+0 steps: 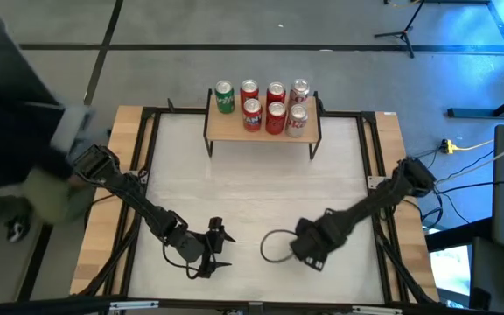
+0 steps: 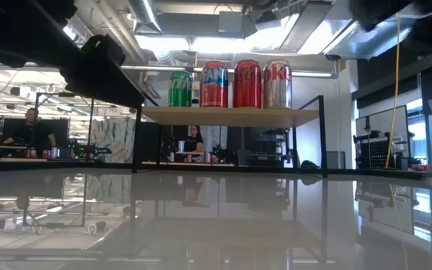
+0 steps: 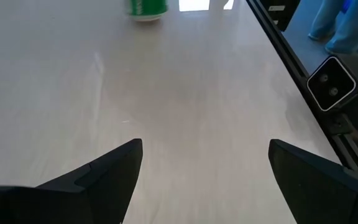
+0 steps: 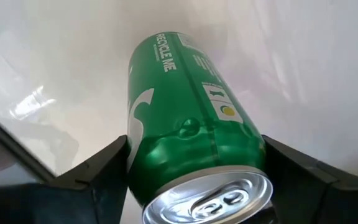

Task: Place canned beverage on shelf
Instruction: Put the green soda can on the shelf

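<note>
The shelf [image 1: 261,127], a light-wood top on thin black legs, stands at the table's far middle and carries several cans [image 1: 265,105], green, red and silver; it also shows in the low view [image 2: 231,115]. My right gripper [image 4: 197,174] at the near right [image 1: 309,245] is shut on a green can [image 4: 185,112] with a small dent in its wall. The wrist hides the can from above. My left gripper [image 1: 218,248] is open and empty at the near left, pointing toward the table's right [image 3: 204,168]; its view shows the can's lower end [image 3: 145,7]. My right gripper pinches the green can between its two fingers [image 4: 98,171], one on each side of the wall near the can's top end [image 4: 135,155]. The can's lid faces the wrist and its body points away along the fingers. Whether its base rests on the table, I cannot tell.
A cable loop [image 1: 274,247] sticks out from my right wrist above the white table between the two grippers. A person in dark clothes [image 1: 16,131] stands at the table's left edge, with a hand [image 1: 46,192] by the left arm's base. Black rails [image 1: 138,175] frame the table top.
</note>
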{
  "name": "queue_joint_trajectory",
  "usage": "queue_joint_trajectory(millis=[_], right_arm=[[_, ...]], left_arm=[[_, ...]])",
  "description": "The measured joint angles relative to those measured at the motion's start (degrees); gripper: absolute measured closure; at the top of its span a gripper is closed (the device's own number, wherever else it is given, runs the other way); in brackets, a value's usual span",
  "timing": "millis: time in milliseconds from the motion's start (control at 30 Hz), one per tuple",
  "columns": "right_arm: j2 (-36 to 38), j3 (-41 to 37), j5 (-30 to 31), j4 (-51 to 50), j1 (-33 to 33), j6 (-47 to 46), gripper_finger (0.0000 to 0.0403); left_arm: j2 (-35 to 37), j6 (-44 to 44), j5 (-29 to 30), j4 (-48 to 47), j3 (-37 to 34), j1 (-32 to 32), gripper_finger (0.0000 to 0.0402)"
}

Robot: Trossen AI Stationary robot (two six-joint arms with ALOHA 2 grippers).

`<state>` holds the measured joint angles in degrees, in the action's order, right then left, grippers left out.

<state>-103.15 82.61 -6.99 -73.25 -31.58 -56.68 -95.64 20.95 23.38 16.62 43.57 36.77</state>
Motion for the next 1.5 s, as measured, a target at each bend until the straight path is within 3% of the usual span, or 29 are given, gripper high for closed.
queue_joint_trajectory(millis=[300, 600, 900, 1233, 1500], right_arm=[[0.04, 0.02, 4.13, 4.04, 9.47, 11.29, 0.0109], [-0.01, 0.06, 3.19, 6.74, 14.54, 16.37, 0.0109], [-0.33, 8.36, 2.85, -6.31, 16.66, 16.45, 0.0109], [-6.52, 16.27, 1.96, -10.39, 24.11, 21.56, 0.0109], [-9.63, 17.01, 0.49, -16.86, 26.12, 22.68, 0.0109]], left_arm=[[0.0, 0.04, 0.0, 0.68, 0.0, 0.0, 0.0062], [0.0, 0.04, -0.02, 0.66, 0.0, 0.0, 0.0062], [-0.04, 0.0, 0.04, 1.04, 0.0, 0.0, 0.0062], [-0.04, -0.02, 0.11, 1.1, 0.0, -0.13, 0.0062], [-0.04, -0.06, 0.11, 1.1, 0.0, -0.13, 0.0062]])
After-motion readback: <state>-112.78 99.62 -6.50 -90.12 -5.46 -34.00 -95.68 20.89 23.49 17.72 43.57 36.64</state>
